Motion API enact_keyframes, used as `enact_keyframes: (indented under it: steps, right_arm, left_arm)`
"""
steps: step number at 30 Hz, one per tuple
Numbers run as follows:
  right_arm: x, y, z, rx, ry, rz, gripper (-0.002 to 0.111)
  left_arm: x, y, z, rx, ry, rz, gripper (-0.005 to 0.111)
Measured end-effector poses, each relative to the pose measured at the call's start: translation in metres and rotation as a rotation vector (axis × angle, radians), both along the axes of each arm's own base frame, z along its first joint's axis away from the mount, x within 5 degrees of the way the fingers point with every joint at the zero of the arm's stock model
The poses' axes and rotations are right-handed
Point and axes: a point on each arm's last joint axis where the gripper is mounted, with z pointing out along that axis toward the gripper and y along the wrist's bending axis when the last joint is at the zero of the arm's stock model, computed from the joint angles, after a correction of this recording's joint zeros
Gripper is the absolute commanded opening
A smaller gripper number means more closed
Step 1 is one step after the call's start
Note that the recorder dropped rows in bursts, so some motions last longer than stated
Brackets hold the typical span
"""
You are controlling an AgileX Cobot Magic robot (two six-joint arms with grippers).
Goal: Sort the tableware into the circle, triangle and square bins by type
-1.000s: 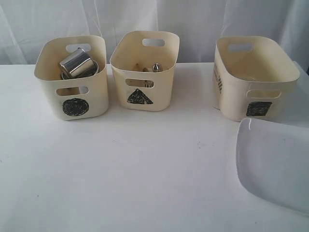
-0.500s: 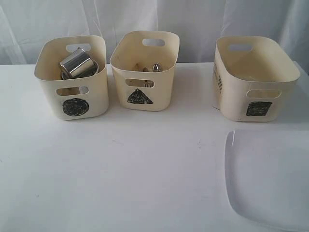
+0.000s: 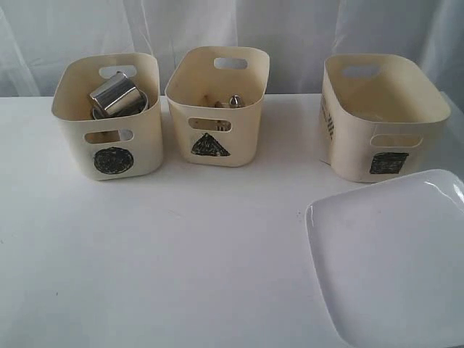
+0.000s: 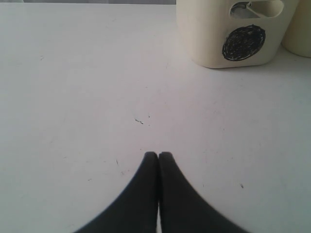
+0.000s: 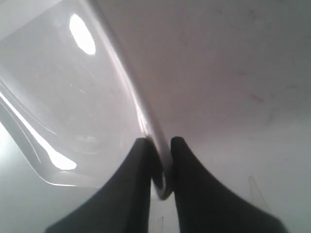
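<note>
Large white rounded-square plate (image 3: pixel 391 261) fills the lower right of the exterior view, over the white table (image 3: pixel 181 254), with its far corner overlapping the foot of the cream plastic tub marked with a black square (image 3: pixel 355 145). Whether the plate is fully clear of the table, I cannot tell. Two matching tubs stand to the left: one marked with a triangle (image 3: pixel 217 116) in the middle, one marked with a circle (image 3: pixel 109 138) at far left. A shiny steel mug (image 3: pixel 112 94) lies tilted in the circle tub, and small steel utensil ends (image 3: pixel 233 100) show in the triangle tub.

I judge the step in hand to be moving the plate over the table to set it down in front of the tubs. To do it well I would keep a firm pinch on the rim, lower the plate gently until it lies flat on the table, and only then let go.

My right pincer (image 5: pixel 159 143) is closed narrowly on the plate's rim, one dark finger on each face, the plate (image 5: pixel 63 87) spreading away from the tips. My left pincer (image 4: pixel 158 155) is pressed together, holding nothing, well short of the circle tub.
</note>
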Motion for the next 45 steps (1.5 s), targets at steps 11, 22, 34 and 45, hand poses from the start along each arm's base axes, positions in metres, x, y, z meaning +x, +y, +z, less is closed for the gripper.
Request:
enact_keyframes:
  steps: [11,22,34,45]
  right_arm:
    - [0.014,0.004,0.006,0.015,-0.210,0.120,0.000]
    - [0.022,-0.003,-0.015,0.052,-0.197,0.125,0.000]
    - [0.032,-0.019,-0.045,-0.005,-0.156,0.061,0.000]
    - [0.033,-0.021,-0.055,0.008,-0.135,0.044,0.025]
  left_arm:
    - [0.000,0.000,0.000,0.000,0.000,0.000,0.000]
    - [0.000,0.000,0.000,0.000,0.000,0.000,0.000]
    - [0.000,0.000,0.000,0.000,0.000,0.000,0.000]
    - [0.000,0.000,0.000,0.000,0.000,0.000,0.000]
